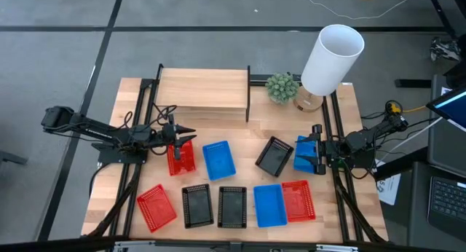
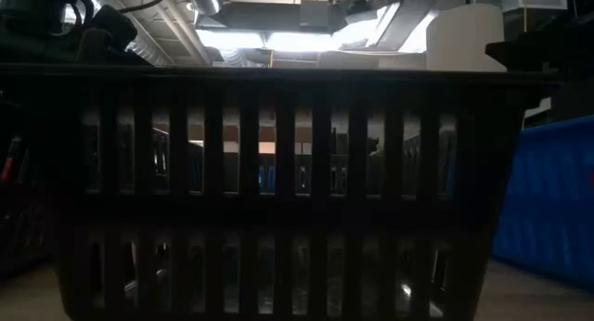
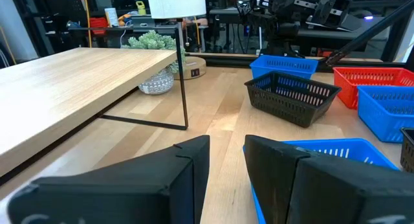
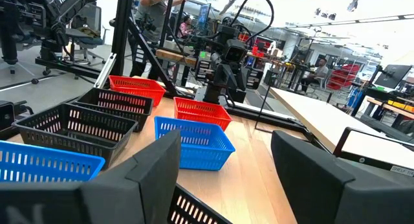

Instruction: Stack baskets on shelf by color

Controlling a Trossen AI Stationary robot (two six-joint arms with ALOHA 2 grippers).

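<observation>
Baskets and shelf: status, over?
Left gripper open over the red basket; right gripper open by a blue basket. Shelf bare, nine baskets unstacked. Nothing blocking.

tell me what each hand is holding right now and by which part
Nothing is held. The left hand hangs open over a red basket, and the right hand waits open by a blue basket, neither gripping a rim.

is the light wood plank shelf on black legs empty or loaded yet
Empty: the light wood plank shelf shows a bare top from above, and the plastic mesh baskets all sit on the tabletop.
</observation>
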